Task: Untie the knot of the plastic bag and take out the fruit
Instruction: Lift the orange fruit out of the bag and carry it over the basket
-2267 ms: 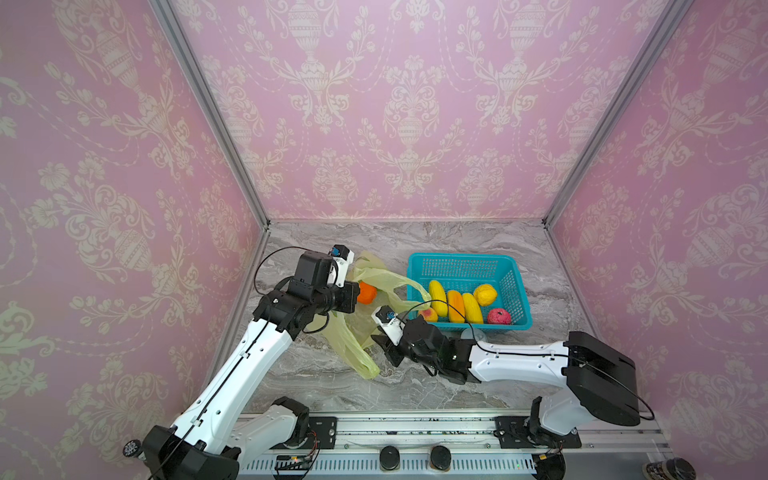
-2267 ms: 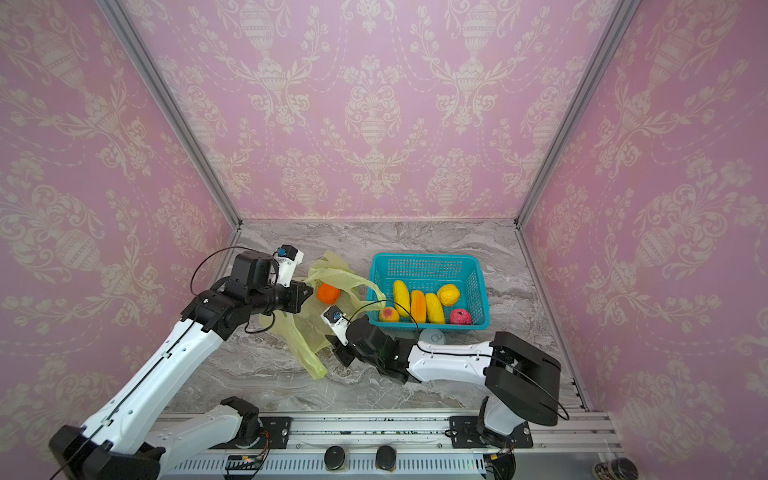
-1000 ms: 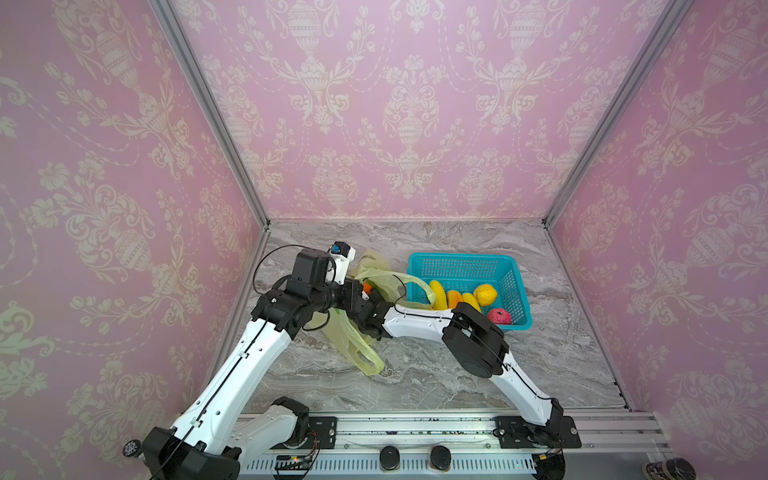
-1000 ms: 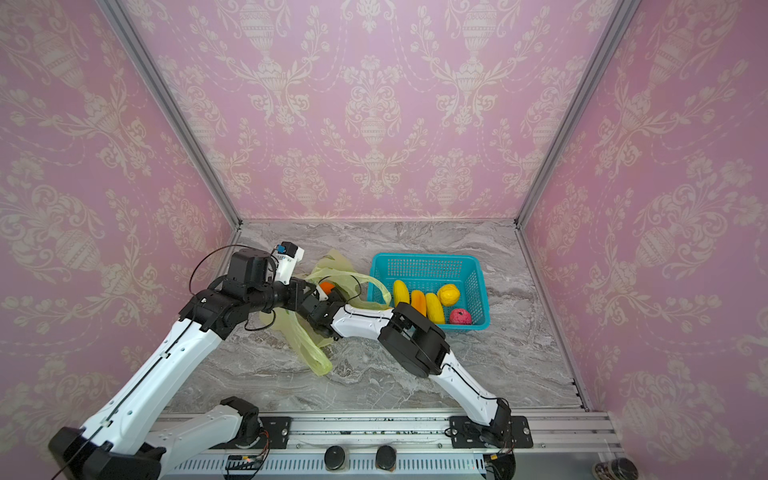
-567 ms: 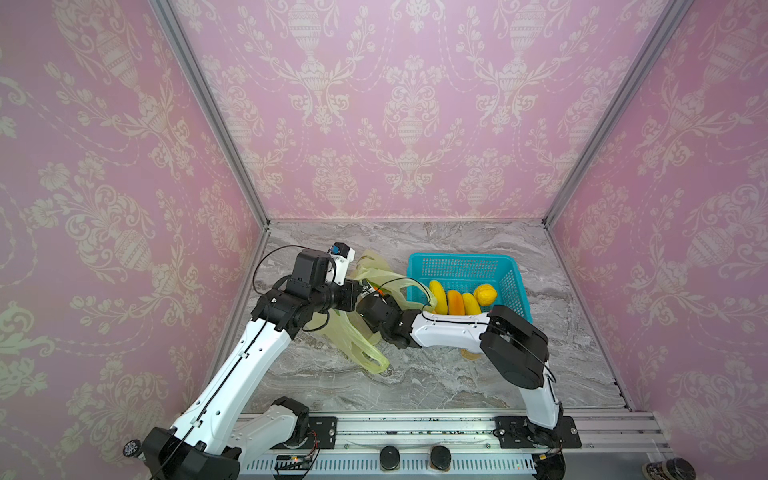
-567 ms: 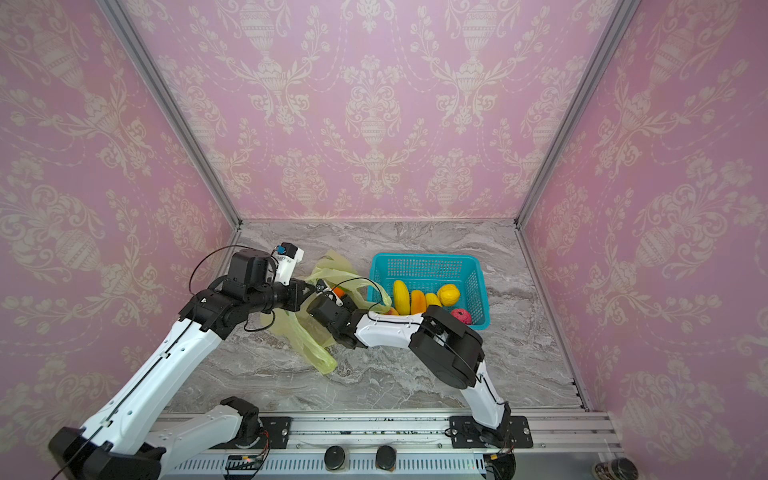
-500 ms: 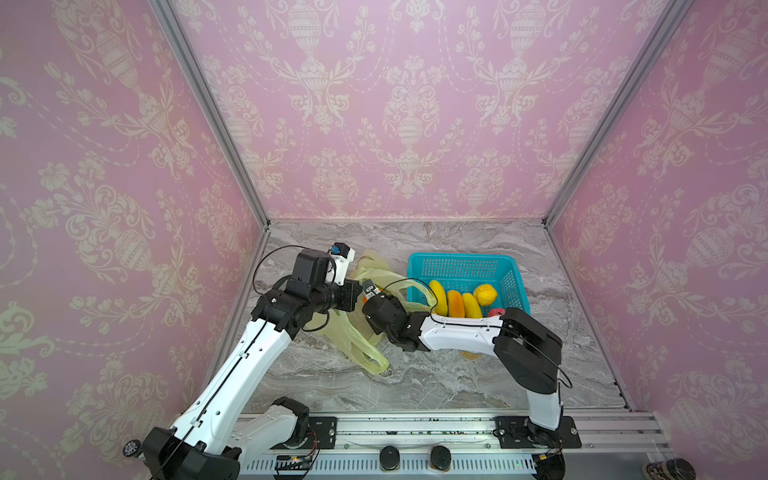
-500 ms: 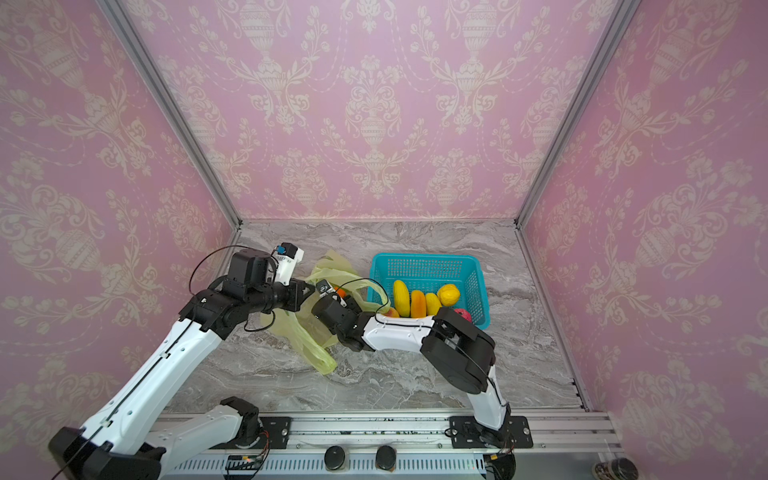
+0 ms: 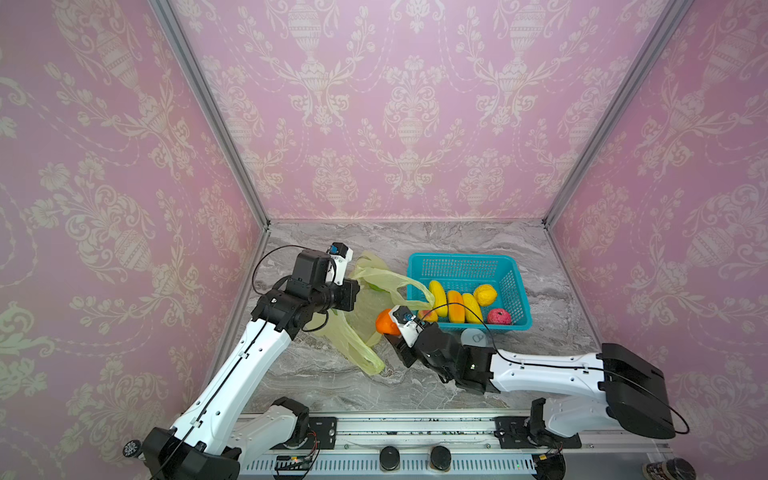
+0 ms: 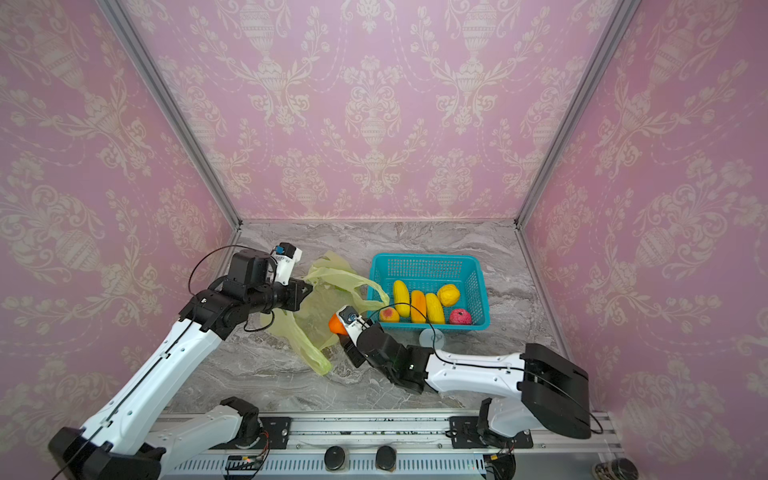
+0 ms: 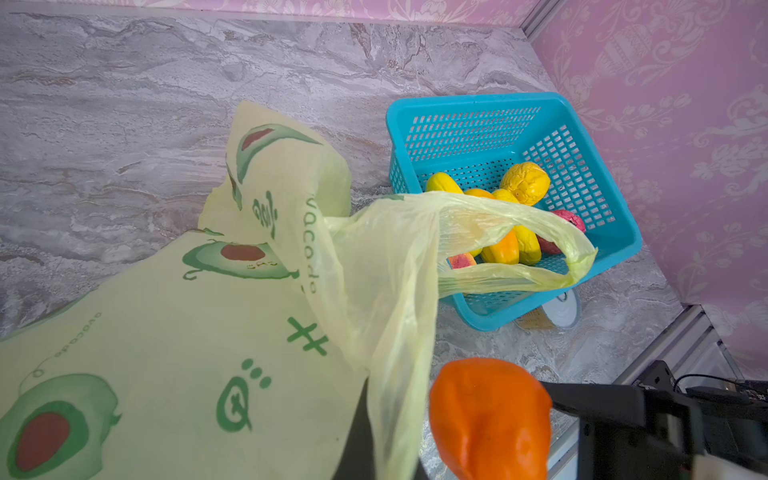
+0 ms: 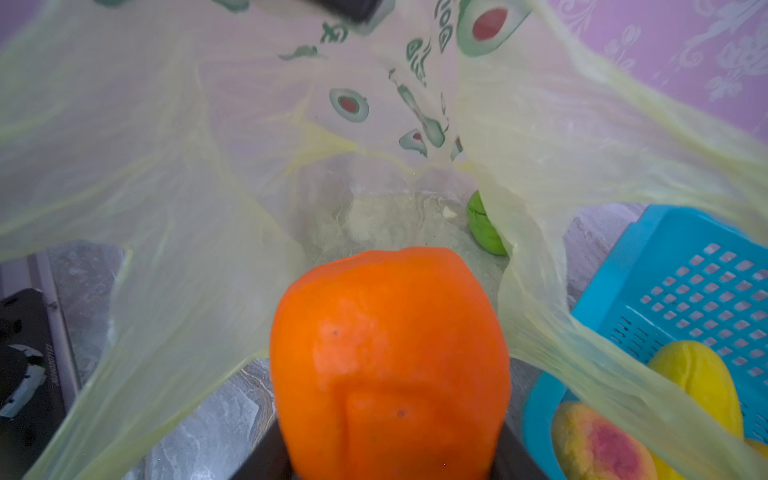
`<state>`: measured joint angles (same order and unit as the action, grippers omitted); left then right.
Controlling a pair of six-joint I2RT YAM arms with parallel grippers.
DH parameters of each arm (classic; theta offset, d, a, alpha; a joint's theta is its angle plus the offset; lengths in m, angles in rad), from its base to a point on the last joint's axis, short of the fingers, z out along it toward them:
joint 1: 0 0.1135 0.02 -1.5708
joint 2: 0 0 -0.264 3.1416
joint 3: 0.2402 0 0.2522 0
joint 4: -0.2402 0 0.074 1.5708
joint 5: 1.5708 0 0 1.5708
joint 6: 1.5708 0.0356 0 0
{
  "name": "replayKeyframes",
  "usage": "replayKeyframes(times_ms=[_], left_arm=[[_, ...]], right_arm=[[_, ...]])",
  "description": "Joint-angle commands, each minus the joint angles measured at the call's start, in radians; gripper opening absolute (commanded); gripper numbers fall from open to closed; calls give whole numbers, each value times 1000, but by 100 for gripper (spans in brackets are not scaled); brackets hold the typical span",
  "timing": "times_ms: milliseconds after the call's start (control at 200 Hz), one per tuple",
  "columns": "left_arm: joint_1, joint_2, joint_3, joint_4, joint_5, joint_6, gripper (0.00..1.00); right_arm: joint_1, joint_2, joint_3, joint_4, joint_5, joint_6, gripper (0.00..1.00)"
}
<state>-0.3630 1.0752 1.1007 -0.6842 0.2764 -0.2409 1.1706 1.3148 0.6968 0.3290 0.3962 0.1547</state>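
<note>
In both top views the left gripper (image 9: 357, 291) is clenched on the upper edge of the plastic bag (image 9: 365, 320). It holds that side of the thin yellow-green film up off the marble tabletop (image 9: 415, 241) while the rest sags onto the surface. Just to its right, the right gripper (image 9: 390, 328) grasps an orange fruit (image 9: 383, 322) at the bag's mouth, between the bag and the teal basket (image 9: 465, 258). In the basket lie three elongated fruits (image 9: 455, 303), a yellow round fruit (image 9: 485, 294), a pink-red fruit (image 9: 498, 316) and a peach-coloured fruit (image 9: 428, 316). A white lid (image 9: 473, 337) sits on the table just beside the basket's near wall.

From the left wrist camera, the bag, printed with green avocado marks, hangs against a dark finger (image 11: 355, 432) of the left gripper. One handle loop (image 11: 540, 224) droops loose and open in front of the basket. The orange fruit (image 11: 490, 415) is outside the film, with the right gripper's black finger (image 11: 602, 401) pressed to its side.

From the right wrist camera, the orange fruit (image 12: 390, 353) fills the foreground, pinched between two dark fingers. Beyond it the bag gapes open, and a green fruit (image 12: 482, 228) lies inside on the bottom. The basket's corner shows off to one side.
</note>
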Motion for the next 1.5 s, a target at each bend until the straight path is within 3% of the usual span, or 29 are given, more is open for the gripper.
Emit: replayKeyframes(times_ms=[0, 270, 590, 911, 1336, 1496], left_arm=[[1, 6, 10, -34, -28, 17, 0], [2, 10, 10, -36, -22, 17, 0], [2, 12, 10, -34, -14, 16, 0], [3, 12, 11, -35, -15, 16, 0], [6, 13, 10, -34, -11, 16, 0], [5, 14, 11, -33, -10, 15, 0]], right_arm=[[-6, -147, -68, 80, 17, -29, 24], [-90, -396, -169, -26, 246, -54, 18], [-411, -557, -263, -229, 237, 147, 17], [-644, -392, -204, -323, 27, 245, 17], [-718, -67, -71, -342, -108, 246, 17], [-724, 20, -31, -345, -108, 237, 18]])
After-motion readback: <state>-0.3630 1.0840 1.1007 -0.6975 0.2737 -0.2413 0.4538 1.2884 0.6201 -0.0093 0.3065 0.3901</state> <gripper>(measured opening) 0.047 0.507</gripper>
